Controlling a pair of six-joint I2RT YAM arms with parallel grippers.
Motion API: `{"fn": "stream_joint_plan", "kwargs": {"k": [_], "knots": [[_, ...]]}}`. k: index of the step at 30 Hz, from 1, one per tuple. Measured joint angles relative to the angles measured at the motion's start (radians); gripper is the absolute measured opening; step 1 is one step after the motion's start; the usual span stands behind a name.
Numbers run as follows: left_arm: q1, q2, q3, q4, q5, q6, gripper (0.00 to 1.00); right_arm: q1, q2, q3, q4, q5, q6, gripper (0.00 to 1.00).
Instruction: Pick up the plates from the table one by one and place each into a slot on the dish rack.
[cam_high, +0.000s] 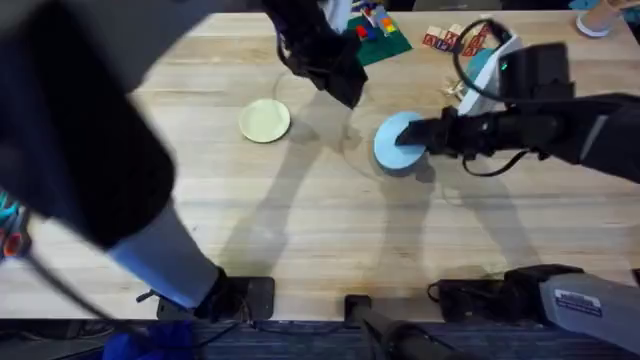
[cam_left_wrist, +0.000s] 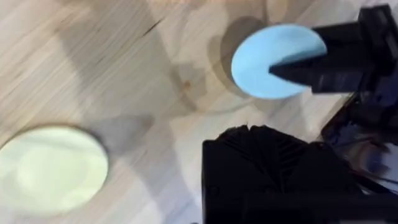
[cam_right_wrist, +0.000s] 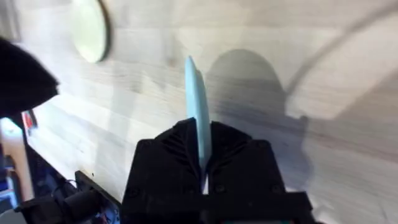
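My right gripper (cam_right_wrist: 200, 163) held the light blue plate (cam_high: 397, 141) by its rim, fingers clamped on either face (edge-on in my wrist view), lifted above the table (cam_high: 300, 230) near its middle. The pale yellow-cream plate (cam_high: 265, 121) lay flat toward the far edge, well apart. My left gripper (cam_high: 335, 75) hovered between them; its fingers were shut and empty. Bare planks spread toward the near edge.

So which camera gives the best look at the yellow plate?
The overhead view: the yellow plate lies whole and flat on the table. The left wrist view cuts it off at the edge; the right wrist view shows it small and slanted.
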Motion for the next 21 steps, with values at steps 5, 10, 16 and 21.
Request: {"fn": "stream_joint_plan", "kwargs": {"k": [5, 10, 16, 21], "knots": [[0.0, -0.116, 0.002, -0.056, -0.073, 0.002, 0.041, 0.002, -0.054, 0.081, -0.097, 0.004, -0.067, 0.041], [0.0, -0.196, 0.002, -0.103, -0.155, 0.003, 0.042, 0.002, -0.078, 0.186, -0.227, 0.023, -0.147, 0.041], [0.006, -0.271, 0.002, -0.146, -0.245, -0.01, 0.042, 0.002, -0.078, 0.345, -0.405, 0.106, -0.257, 0.041], [0.056, -0.324, 0.002, -0.152, -0.267, -0.017, 0.042, 0.002, -0.078, 0.494, -0.528, 0.178, -0.348, 0.041]]}}
